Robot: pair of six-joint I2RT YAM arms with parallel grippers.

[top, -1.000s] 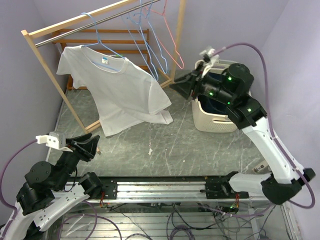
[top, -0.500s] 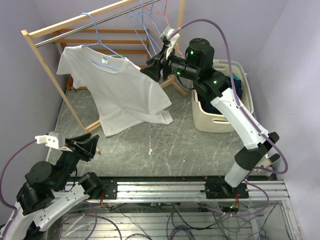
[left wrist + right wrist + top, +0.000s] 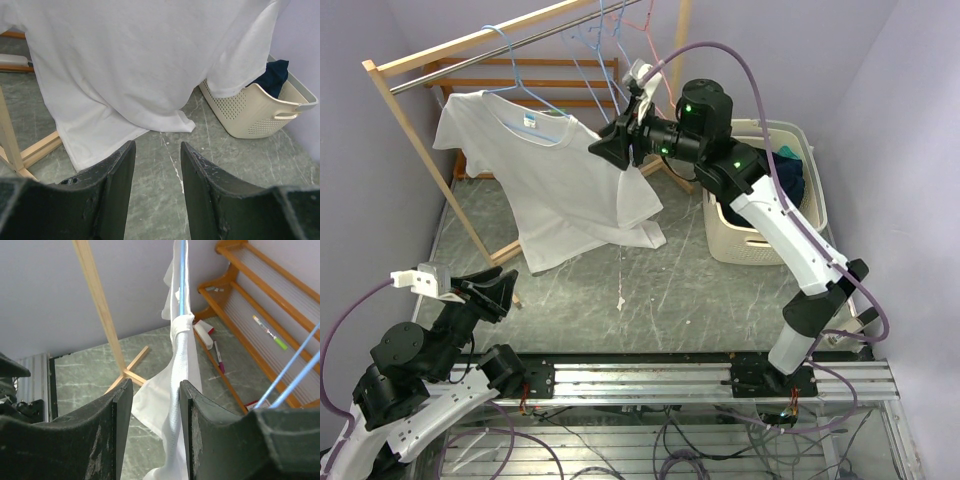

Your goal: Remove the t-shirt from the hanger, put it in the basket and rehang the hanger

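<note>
A white t-shirt (image 3: 560, 180) hangs on a light-blue wire hanger (image 3: 533, 98) from the rod of a wooden rack (image 3: 470, 62). My right gripper (image 3: 605, 148) is at the shirt's right shoulder and sleeve. In the right wrist view it (image 3: 156, 385) stands open, with the sleeve's bunched edge (image 3: 181, 355) in the gap, close against the right finger (image 3: 192, 405). The blue hanger wire (image 3: 182, 275) runs up just above it. My left gripper (image 3: 505, 290) is low at the near left, open and empty (image 3: 157, 165), facing the shirt's lower hem (image 3: 135, 60).
A cream laundry basket (image 3: 760, 235) with dark blue cloth (image 3: 272, 77) stands right of the rack. Empty blue (image 3: 620, 80) and pink (image 3: 665, 90) hangers hang further along the rod. The rack's wooden post (image 3: 97, 300), foot and low shelf (image 3: 260, 295) are well beyond the right gripper.
My right arm swung left from over the basket to the shirt's right shoulder, and its jaws opened wider on the way. The left arm and the shirt have not moved.
</note>
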